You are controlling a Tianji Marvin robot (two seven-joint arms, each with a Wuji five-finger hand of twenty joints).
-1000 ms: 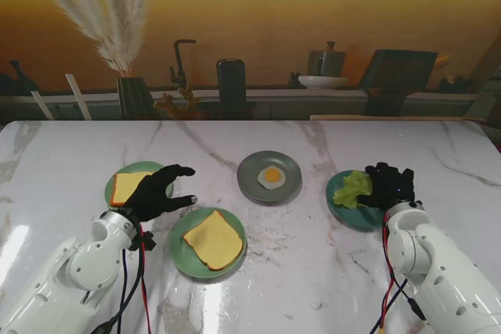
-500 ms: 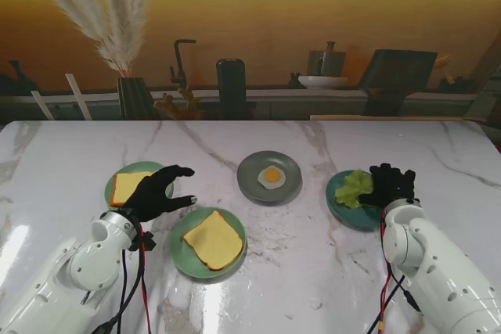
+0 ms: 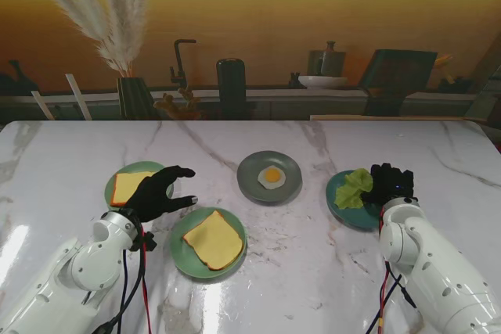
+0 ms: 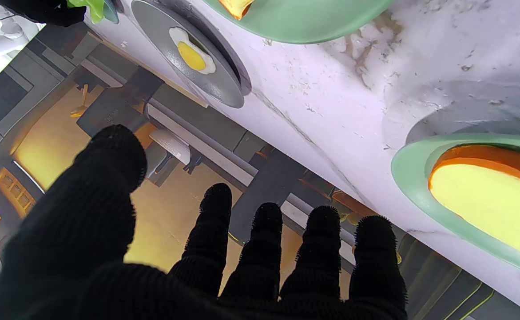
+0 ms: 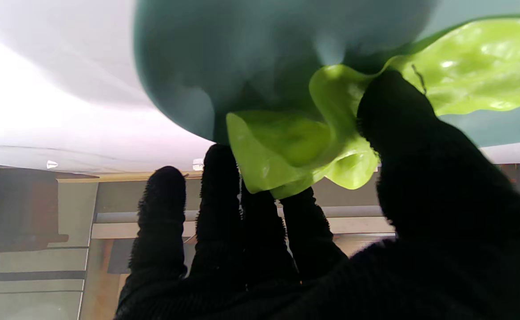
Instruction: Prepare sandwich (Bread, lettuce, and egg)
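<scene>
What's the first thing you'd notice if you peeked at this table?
The bright green lettuce between the closing fingers of the black right hand over a dark green plate on the right. In the middle sits a fried egg on a grey plate. The left hand hangs open between two slices of bread.

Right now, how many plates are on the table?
4. A green plate with bread at far left, a green plate with bread nearest me, a gray plate with the fried egg in the middle, and a teal plate with lettuce at right.
</scene>
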